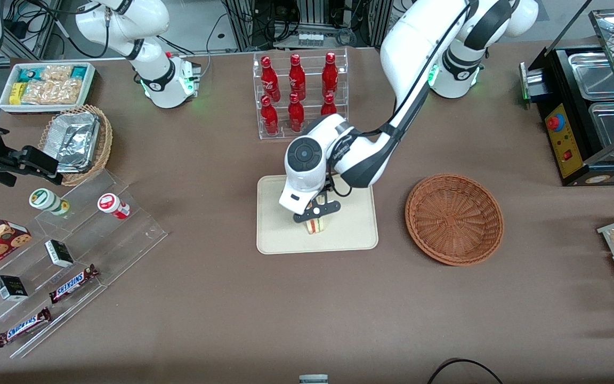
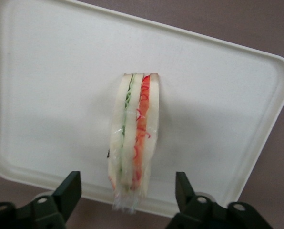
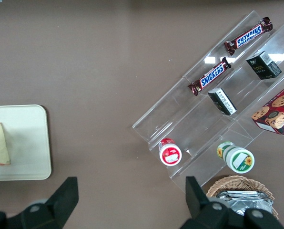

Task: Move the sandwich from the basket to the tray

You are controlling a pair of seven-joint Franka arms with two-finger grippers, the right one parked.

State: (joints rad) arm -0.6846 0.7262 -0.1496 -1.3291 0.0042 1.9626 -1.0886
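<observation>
Sandwich (image 2: 134, 138) sits on the cream tray (image 1: 280, 234), standing on its edge with the red and green stripes showing. It is about in the middle of the tray. The gripper (image 1: 316, 214) hangs just above it. Its fingers (image 2: 68, 188) are spread wide, one on each side of the sandwich, and they do not touch it. The tray lies flat on the brown desk (image 1: 232, 298). Beside the tray, toward the working arm's end of the desk, is the round brown basket (image 1: 454, 218). A little farther from the front camera than the tray stands a clear rack of red bottles (image 1: 299, 90).
</observation>
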